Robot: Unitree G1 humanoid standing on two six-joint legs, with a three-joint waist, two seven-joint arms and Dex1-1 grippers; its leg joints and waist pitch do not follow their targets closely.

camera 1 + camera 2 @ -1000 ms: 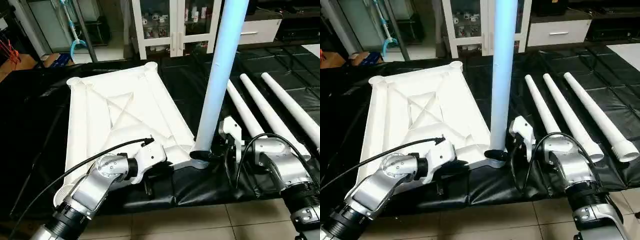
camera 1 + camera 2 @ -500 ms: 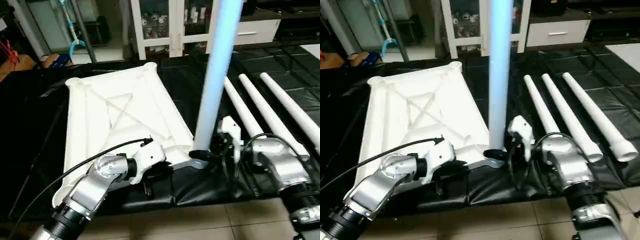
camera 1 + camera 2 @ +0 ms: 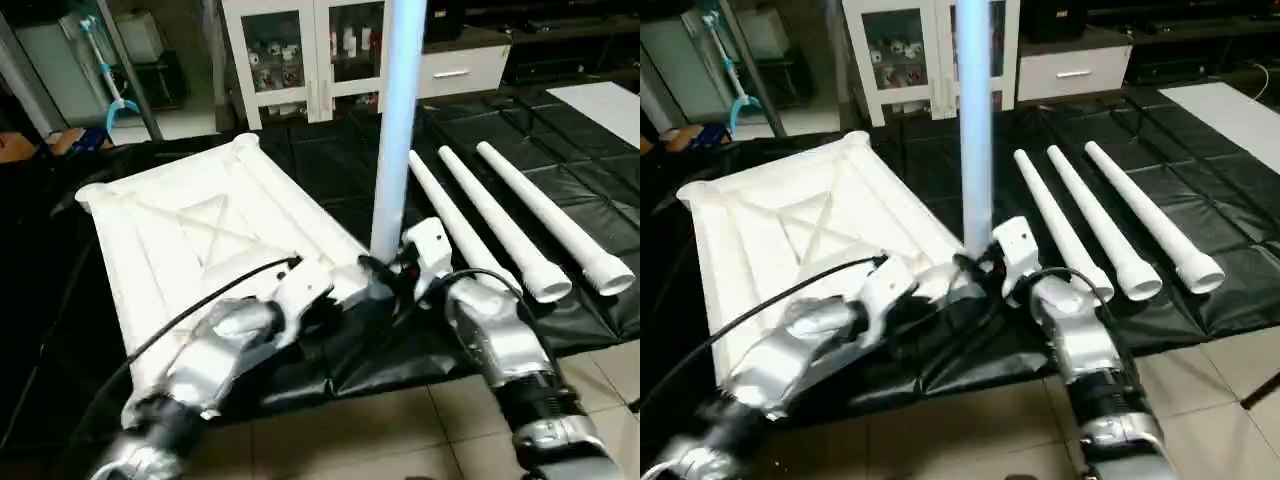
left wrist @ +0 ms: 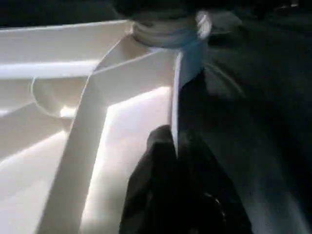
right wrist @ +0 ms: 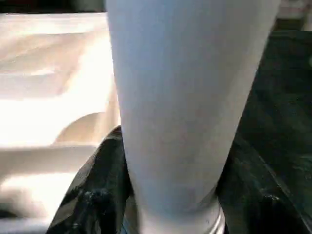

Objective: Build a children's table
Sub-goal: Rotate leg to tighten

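The children's table is in parts on a black mat. Its white tabletop (image 3: 200,220) lies ribbed side up. One white leg (image 3: 395,130) stands upright in the near right corner socket (image 4: 165,30). My right gripper (image 3: 385,270) is shut on the base of this leg, and its black fingers (image 5: 97,195) press the tube from both sides. My left gripper (image 4: 174,146) is shut on a thin white wall of the tabletop, close beside that socket. Three loose legs (image 3: 500,225) lie side by side on the mat to the right.
A white glass-door cabinet (image 3: 310,50) and a white drawer unit (image 3: 460,70) stand behind the mat. A flat white panel (image 3: 600,100) lies at the far right. Beige floor tiles (image 3: 400,430) begin at the mat's near edge.
The whole picture has shifted, so the camera moved. The standing leg looks more upright than before. Both grippers keep their holds at the near right corner.
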